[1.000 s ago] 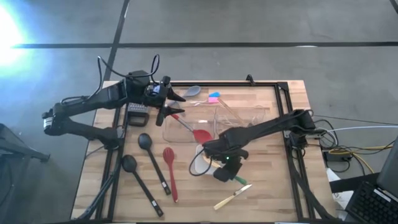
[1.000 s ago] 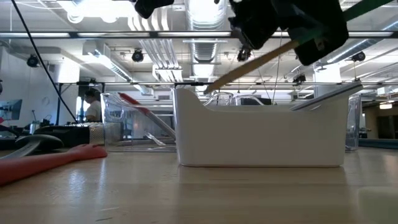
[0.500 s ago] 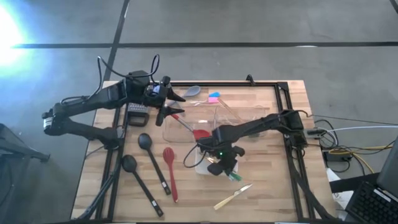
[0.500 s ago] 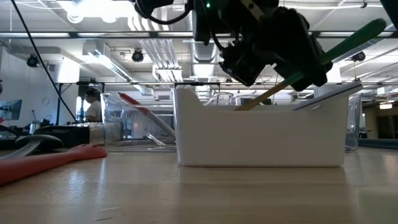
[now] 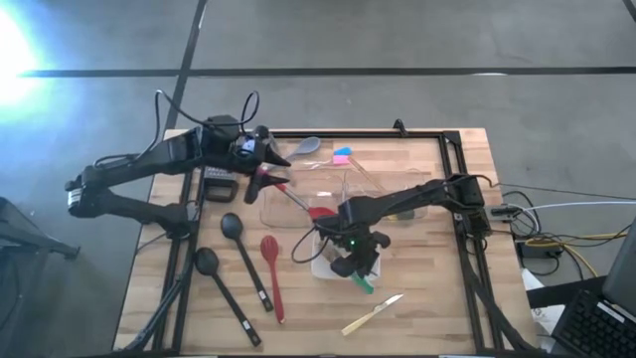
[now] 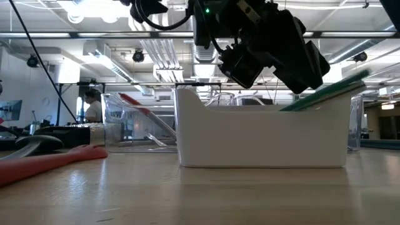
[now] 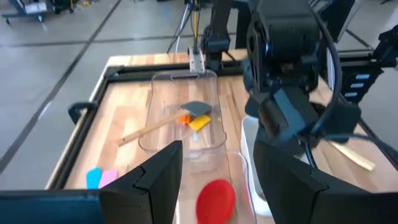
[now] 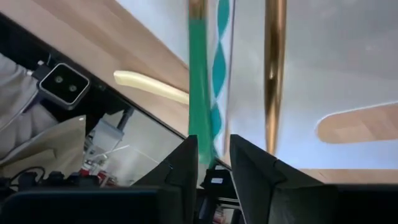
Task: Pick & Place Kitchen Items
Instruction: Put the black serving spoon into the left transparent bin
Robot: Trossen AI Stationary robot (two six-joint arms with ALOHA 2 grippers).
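The right gripper is opening over the white tray [image 6: 262, 140] and a green-handled utensil [image 6: 325, 92]. Left gripper [image 5: 266, 164] stands parted, empty, near the clear bin [image 7: 180, 121].

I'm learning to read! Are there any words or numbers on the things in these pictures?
No words or numbers can be read in any view.
The white tray: plain, no writing.
The clear bins: no labels.
Room behind the table: anything written there is too blurred to read.
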